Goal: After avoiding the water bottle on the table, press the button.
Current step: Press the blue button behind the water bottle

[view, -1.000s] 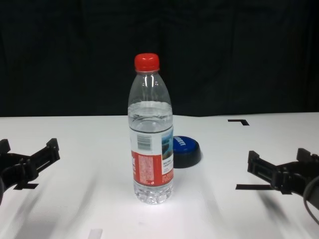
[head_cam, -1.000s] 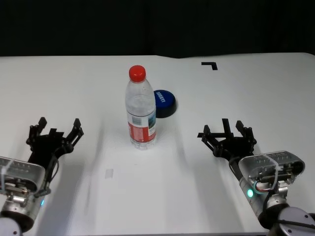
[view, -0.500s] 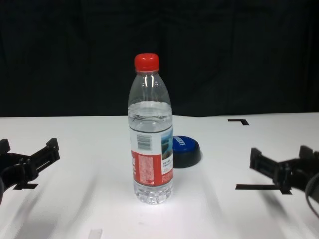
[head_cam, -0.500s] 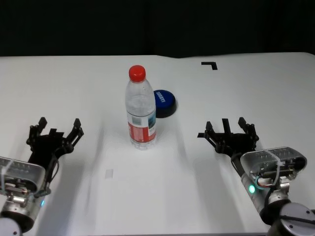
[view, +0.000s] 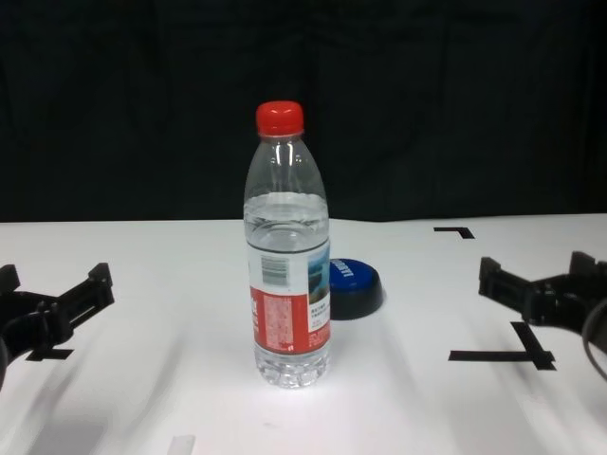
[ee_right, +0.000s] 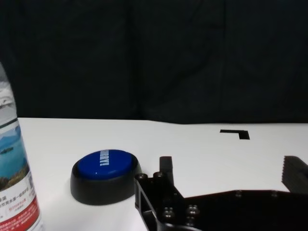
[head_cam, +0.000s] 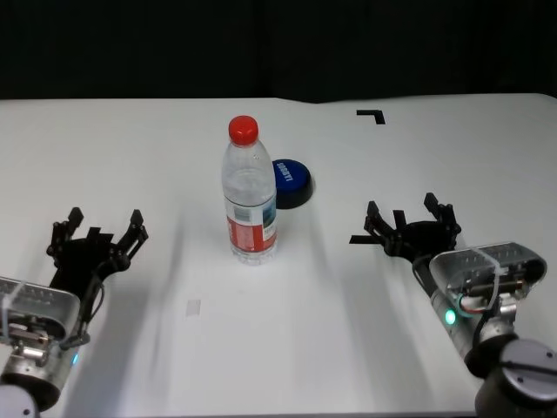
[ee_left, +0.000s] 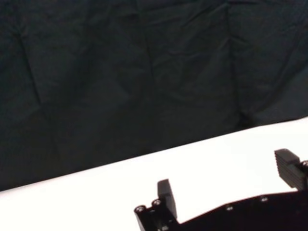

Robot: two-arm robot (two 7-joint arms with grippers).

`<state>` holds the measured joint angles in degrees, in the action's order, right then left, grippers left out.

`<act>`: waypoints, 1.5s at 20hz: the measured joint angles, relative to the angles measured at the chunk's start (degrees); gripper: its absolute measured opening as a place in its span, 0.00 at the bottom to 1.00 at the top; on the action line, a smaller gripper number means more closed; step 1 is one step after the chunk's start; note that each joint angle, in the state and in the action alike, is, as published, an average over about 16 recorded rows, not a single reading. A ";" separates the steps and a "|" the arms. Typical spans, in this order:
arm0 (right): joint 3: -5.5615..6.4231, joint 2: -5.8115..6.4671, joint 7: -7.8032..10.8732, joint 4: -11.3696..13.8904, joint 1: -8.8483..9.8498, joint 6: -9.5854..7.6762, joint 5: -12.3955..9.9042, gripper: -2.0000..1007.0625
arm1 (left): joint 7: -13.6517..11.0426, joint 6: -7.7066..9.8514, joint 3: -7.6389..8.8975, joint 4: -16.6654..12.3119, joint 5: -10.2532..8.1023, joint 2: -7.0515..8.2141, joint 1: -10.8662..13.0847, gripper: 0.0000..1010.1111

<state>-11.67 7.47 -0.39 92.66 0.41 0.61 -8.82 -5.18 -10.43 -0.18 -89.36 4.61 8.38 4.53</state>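
The water bottle (head_cam: 250,193) stands upright mid-table, clear with a red cap and red-and-white label; it also shows in the chest view (view: 287,256) and at the edge of the right wrist view (ee_right: 14,178). The blue button (head_cam: 290,181) sits just behind it to the right, also in the chest view (view: 353,286) and the right wrist view (ee_right: 104,175). My right gripper (head_cam: 412,218) is open and empty, right of the bottle and nearer than the button. My left gripper (head_cam: 97,233) is open and empty at the near left.
The white table (head_cam: 157,148) has a black corner mark (head_cam: 372,114) at the far right, black tape under my right gripper (view: 501,355) and a small pale mark (head_cam: 193,306) near the front. A black curtain backs the table.
My right gripper has moved forward, away from me and slightly right, uncovering the black tape mark. The left arm, the bottle and the button have not moved.
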 joint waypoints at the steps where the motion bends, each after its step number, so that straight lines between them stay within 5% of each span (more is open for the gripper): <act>1: 0.19 -0.04 0.29 -0.19 -0.35 -0.10 0.09 1.00 | 0.00 0.00 0.00 0.00 0.00 0.00 0.00 0.99; 16: 2.31 -0.44 5.32 -4.98 -6.63 -1.56 1.66 1.00 | 0.00 0.00 0.00 0.00 0.01 0.00 0.00 0.99; 30: 1.69 -1.98 7.96 -11.56 -12.46 -3.16 3.80 1.00 | 0.00 0.00 0.00 0.00 0.01 0.00 0.00 0.99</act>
<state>-9.98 5.49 7.57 81.11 -12.05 -2.55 -5.02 -5.18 -10.43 -0.18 -89.37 4.62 8.38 4.54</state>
